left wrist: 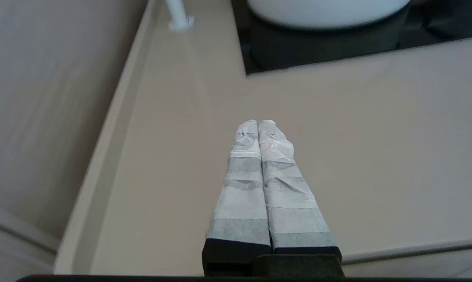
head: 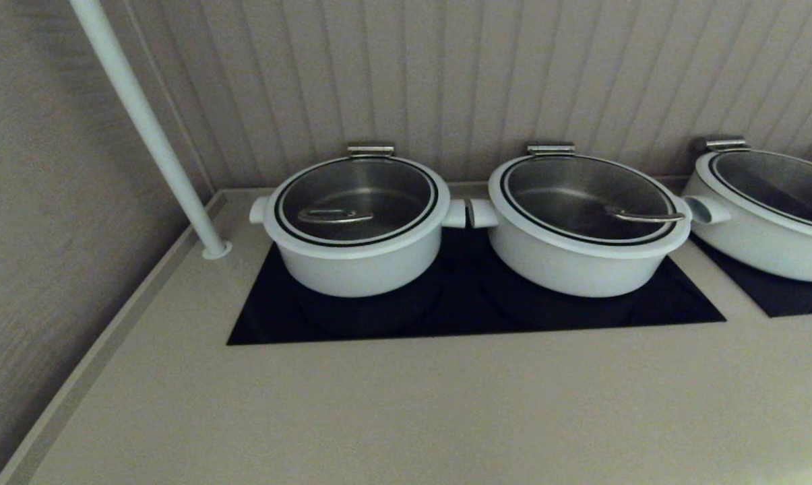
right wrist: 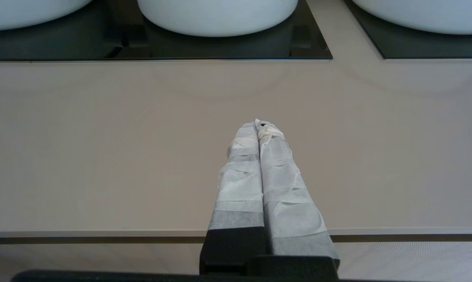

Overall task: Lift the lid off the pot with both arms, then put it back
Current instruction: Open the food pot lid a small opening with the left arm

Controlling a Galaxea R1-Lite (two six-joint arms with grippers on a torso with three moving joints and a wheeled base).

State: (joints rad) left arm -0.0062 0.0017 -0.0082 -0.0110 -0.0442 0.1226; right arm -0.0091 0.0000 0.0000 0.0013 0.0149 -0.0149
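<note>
Beige bench [head: 406, 404] against ribbed wall | lid [head: 356, 202] seated on leftmost pot [head: 358, 266], untouched | left pincer [left wrist: 258, 123] and right pincer [right wrist: 259, 125] together, parked near bench front, awaiting reach

Setting: a kitchen or buffet-style cooking counter. Evidence: three white lidded pots [head: 358, 259] [head: 581, 259] [head: 759, 246] stand in a row on black glass hob panels [head: 473, 313] set flush into a beige countertop [head: 406, 411]. Ribbed panelling [head: 486, 74] forms the back wall. A white pole [head: 143, 121] rises at a slant from the counter's far left corner.
</note>
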